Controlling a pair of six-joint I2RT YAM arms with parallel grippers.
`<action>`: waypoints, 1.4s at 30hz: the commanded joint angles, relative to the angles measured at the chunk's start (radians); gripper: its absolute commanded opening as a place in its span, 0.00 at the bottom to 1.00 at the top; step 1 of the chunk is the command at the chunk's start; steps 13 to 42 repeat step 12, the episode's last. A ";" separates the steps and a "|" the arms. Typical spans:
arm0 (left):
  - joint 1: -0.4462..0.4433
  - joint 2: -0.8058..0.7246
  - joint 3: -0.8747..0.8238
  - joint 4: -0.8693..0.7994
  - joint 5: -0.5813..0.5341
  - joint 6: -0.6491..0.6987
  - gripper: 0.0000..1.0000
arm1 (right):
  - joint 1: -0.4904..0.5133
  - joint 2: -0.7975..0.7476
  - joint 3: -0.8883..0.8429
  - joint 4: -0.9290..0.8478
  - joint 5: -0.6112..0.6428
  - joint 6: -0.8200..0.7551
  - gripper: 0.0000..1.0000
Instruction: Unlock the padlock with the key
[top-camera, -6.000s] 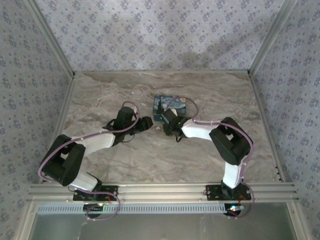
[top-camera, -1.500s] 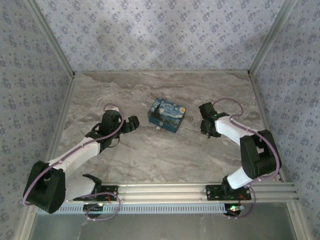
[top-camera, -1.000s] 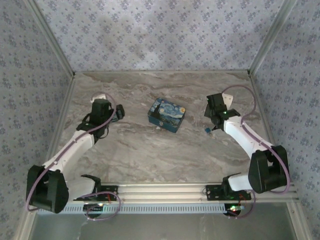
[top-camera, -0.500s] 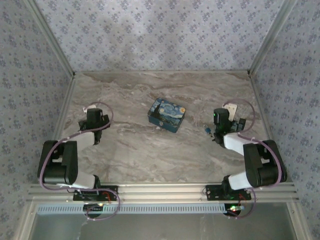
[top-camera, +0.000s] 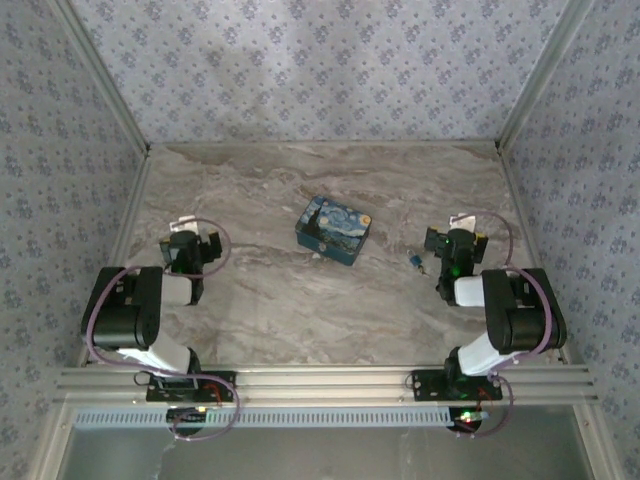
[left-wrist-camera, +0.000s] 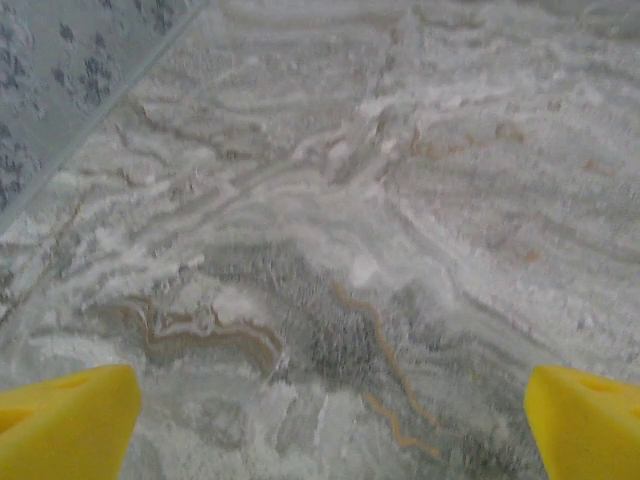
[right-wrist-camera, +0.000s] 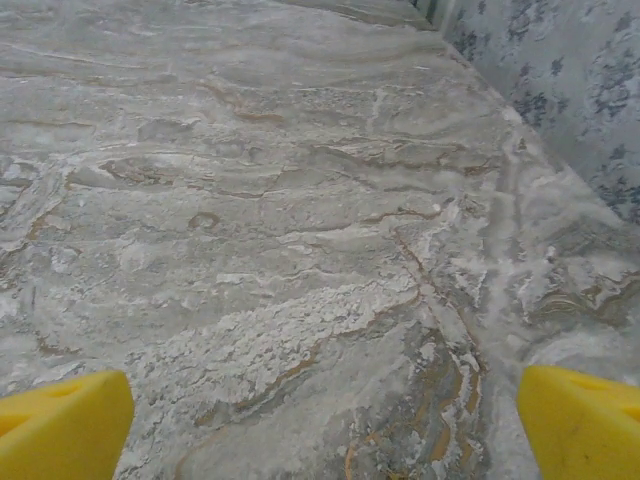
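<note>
Just padlock (top-camera: 413, 262) on tbl (top-camera: 300, 320), unheld

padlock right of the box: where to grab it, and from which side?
Probably the body of the padlock, from straight above: it lies low and alone on the table, with nothing crowding it. It is too small here to tell its shackle direction, so jaw alignment is unsettled. The open right pincer sits nearest.

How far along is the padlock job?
Done: unclear; the tiny teal-blue padlock lies on the marble table, right of the night-sky-print box, too small to read. In hand: nothing; left gripper and right gripper, fingers open, over marble. Left: confirming the unlock.
</note>
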 joint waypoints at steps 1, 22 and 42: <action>-0.001 -0.013 0.015 0.071 0.006 0.017 0.98 | -0.013 -0.001 0.008 0.021 -0.070 -0.017 1.00; -0.001 -0.016 0.017 0.066 0.008 0.017 0.98 | -0.025 -0.003 0.010 0.024 -0.092 -0.016 1.00; -0.001 -0.016 0.017 0.066 0.008 0.017 0.98 | -0.025 -0.003 0.010 0.024 -0.092 -0.016 1.00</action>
